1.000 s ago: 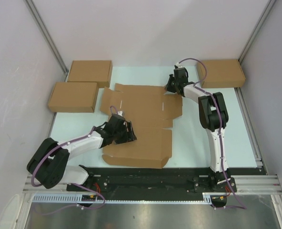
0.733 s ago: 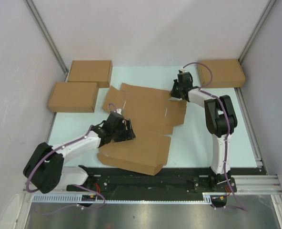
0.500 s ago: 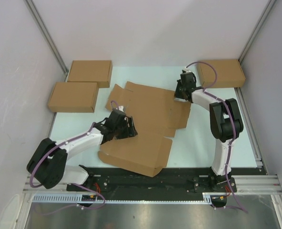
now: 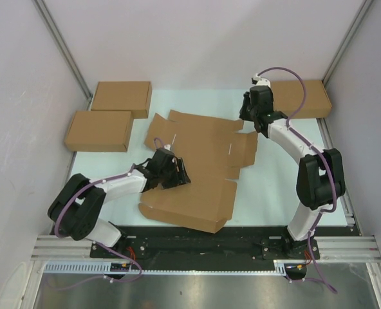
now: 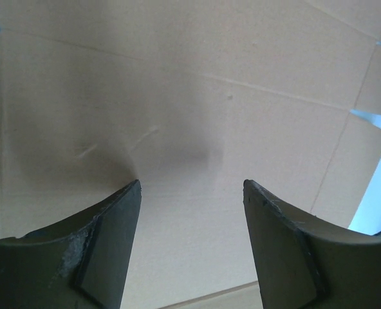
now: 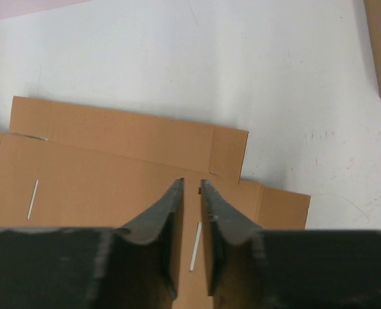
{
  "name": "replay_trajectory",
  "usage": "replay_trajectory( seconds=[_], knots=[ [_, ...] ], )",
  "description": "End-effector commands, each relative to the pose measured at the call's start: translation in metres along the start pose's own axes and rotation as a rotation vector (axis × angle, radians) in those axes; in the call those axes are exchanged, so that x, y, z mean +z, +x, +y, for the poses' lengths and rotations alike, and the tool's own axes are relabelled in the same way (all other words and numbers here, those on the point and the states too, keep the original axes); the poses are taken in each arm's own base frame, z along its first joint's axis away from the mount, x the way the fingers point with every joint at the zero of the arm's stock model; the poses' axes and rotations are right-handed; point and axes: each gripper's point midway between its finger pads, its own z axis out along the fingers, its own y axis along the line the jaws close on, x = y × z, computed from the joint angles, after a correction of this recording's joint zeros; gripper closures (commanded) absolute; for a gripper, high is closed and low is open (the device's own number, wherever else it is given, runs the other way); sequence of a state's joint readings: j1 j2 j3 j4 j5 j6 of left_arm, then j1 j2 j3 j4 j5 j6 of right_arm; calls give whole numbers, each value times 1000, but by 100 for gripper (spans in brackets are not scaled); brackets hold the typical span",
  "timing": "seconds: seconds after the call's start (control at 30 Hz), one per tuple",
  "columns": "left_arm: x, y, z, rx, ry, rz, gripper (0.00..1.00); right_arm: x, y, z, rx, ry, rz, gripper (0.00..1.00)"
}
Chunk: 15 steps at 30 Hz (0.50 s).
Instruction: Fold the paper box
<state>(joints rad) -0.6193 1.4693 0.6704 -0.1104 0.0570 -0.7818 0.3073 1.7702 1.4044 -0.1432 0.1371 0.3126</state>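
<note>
- Brown corrugated paper box (image 4: 197, 164), unfolded, lies mid-table; we find its near panel at the table's near edge.
- Left gripper (image 4: 171, 172) rests over the sheet, jaws apart.
- Right gripper (image 4: 248, 116) hovers above the far right flap, fingers (image 6: 168, 206) nearly together, holding nothing.
- Three closed boxes (image 4: 121, 98) lie far, left and right.

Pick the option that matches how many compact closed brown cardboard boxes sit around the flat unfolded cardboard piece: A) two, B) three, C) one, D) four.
B: in the top view two closed brown cardboard boxes lie at the far left and one at the far right, around the flat brown die-cut paper box.
</note>
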Motion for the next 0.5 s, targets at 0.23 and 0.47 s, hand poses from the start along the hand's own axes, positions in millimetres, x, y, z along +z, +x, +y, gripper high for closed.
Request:
replay_trajectory(
  seconds=[0.23, 0.47],
  knots=[
    [5, 9, -6, -31, 25, 23, 29, -21, -9, -4, 0, 27, -13, 36],
    [-1, 1, -16, -18, 24, 3, 29, -12, -12, -23, 48, 35, -10, 24]
  ],
)
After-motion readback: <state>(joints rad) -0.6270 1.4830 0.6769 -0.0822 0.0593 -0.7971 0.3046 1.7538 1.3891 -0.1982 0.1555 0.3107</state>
